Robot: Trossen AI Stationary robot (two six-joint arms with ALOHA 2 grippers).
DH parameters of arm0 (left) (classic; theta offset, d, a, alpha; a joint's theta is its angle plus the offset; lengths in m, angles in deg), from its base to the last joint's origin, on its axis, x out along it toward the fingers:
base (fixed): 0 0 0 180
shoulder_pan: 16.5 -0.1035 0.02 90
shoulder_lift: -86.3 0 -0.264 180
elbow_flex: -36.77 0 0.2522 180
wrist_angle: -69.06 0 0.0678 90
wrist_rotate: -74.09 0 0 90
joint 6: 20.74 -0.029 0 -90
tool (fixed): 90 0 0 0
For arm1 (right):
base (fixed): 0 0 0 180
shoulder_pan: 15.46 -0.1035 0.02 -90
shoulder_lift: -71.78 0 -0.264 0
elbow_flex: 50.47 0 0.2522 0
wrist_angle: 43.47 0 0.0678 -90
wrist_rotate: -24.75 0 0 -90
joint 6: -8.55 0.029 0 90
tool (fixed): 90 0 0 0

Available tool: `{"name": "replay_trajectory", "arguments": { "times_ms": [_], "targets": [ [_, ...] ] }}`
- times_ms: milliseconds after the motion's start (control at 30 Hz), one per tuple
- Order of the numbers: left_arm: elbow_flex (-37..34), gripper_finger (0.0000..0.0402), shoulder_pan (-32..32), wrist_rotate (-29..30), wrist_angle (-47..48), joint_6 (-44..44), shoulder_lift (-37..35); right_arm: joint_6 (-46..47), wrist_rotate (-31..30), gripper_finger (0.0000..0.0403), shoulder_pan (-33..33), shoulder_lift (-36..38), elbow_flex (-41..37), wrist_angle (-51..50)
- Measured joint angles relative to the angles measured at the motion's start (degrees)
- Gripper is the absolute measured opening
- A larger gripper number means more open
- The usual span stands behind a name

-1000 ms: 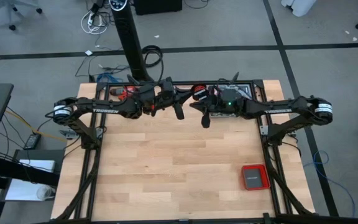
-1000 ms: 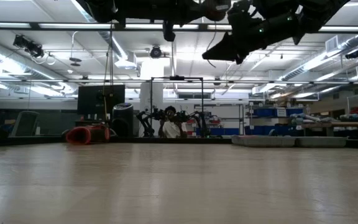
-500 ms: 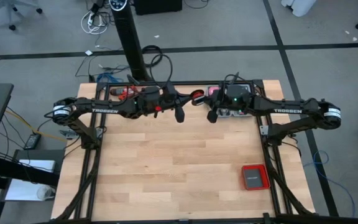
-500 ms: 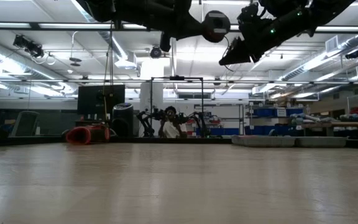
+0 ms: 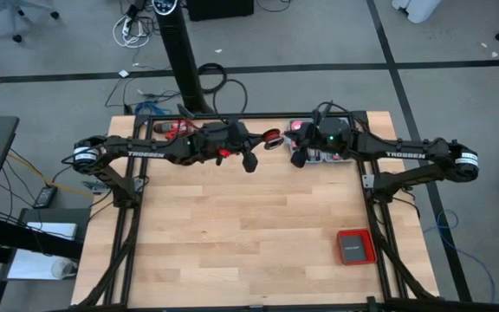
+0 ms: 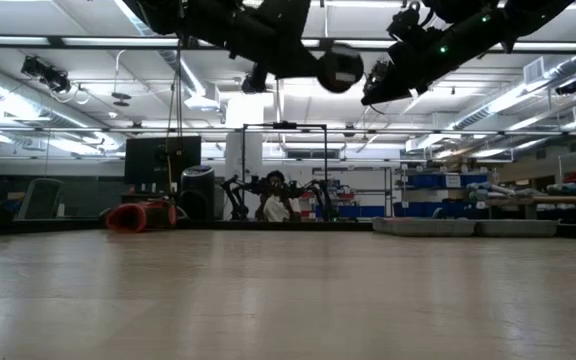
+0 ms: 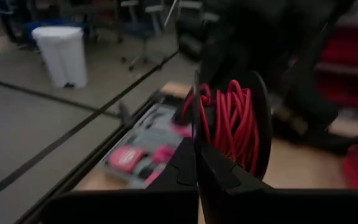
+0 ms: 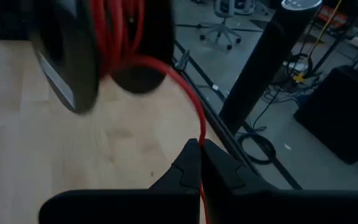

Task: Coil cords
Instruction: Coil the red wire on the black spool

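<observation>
A black spool wound with red cord (image 7: 232,124) hangs high over the table's far edge; it also shows in the high view (image 5: 271,137) and the low view (image 6: 340,68). My left gripper (image 7: 196,155) is shut on the spool and comes at it from the table's left (image 5: 261,141). My right gripper (image 8: 201,146) is shut on the loose run of red cord (image 8: 191,99) that leaves the spool (image 8: 98,37). It stands just right of the spool (image 5: 288,146). My left gripper pinches the rim of the spool's near flange (image 7: 196,115) between its two fingers, coming level from the table's left. The spool is lifted clear of the table. My right gripper pinches the red cord (image 8: 201,135) between its fingertips, coming level from the table's right. The cord runs in a slack curve from the fingers to the spool.
A grey tray with pink tools (image 5: 323,149) sits at the far right under my right arm. A red box (image 5: 354,247) lies at the near right. Red items (image 5: 173,130) lie at the far left. The wooden table (image 5: 232,234) is bare in the middle.
My right gripper has drawn back toward the table's far edge, keeping its hold on the cord. The spool in my left gripper has turned its flat face into the low view and sunk a little.
</observation>
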Motion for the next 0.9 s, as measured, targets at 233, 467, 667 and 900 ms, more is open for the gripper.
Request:
{"name": "replay_trajectory", "arguments": {
  "times_ms": [233, 467, 667, 900],
  "targets": [
    [0.0, 0.0, 0.0, 5.25, 8.88, -2.68, 0.0, -0.88, -0.14, 0.0, -0.26, 0.62, 0.0, -0.02],
    [0.0, 0.0, 0.0, 8.89, 13.53, -4.01, 0.13, -1.23, 0.23, 0.0, -1.94, 0.59, 0.0, 3.88],
    [0.0, 0.0, 0.06, 12.22, 13.73, -4.0, 0.59, 0.9, 3.46, 0.0, -4.16, -0.5, 0.0, 9.02],
    [0.0, 0.0, 0.84, 15.96, 8.51, -4.4, 2.61, 1.15, 3.43, 0.0, -5.61, -5.93, 0.0, 18.64]
  ]
}}
